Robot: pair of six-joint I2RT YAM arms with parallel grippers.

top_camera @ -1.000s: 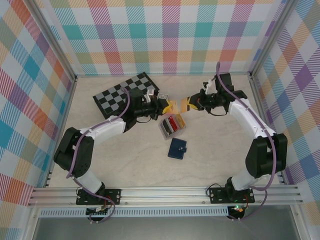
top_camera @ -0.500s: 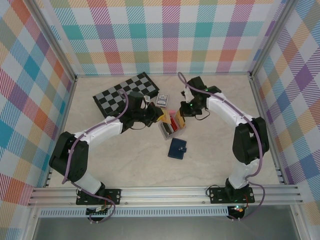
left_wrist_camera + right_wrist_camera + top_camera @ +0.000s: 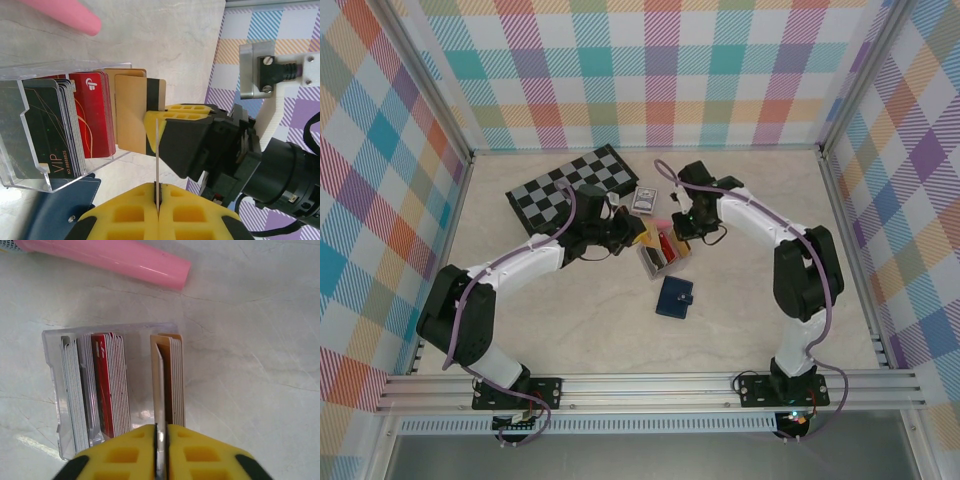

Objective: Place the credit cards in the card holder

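Right gripper [image 3: 161, 432] now swung in over box [image 3: 110, 328], straddling tan card [image 3: 158, 380]; jaws barely apart, grip unclear. Left gripper [image 3: 158, 192] clamps thin card [image 3: 157, 160]. Holder [image 3: 674, 296] open, beside left gripper. Best: release tan card into box, lift straight up.

My left arm [image 3: 520, 265] extends forward and to the right from its base, elbow bent. My left gripper [image 3: 158, 210] is clamped tight on an edge-on credit card [image 3: 157, 165]. My right arm [image 3: 760, 225] rises from its base and arcs leftward, wrist pitched down. My right gripper [image 3: 160, 447] points straight down, pads a sliver apart around a tan card [image 3: 157, 390]; I cannot confirm whether they press on it. The two grippers sit close together, tips near each other.
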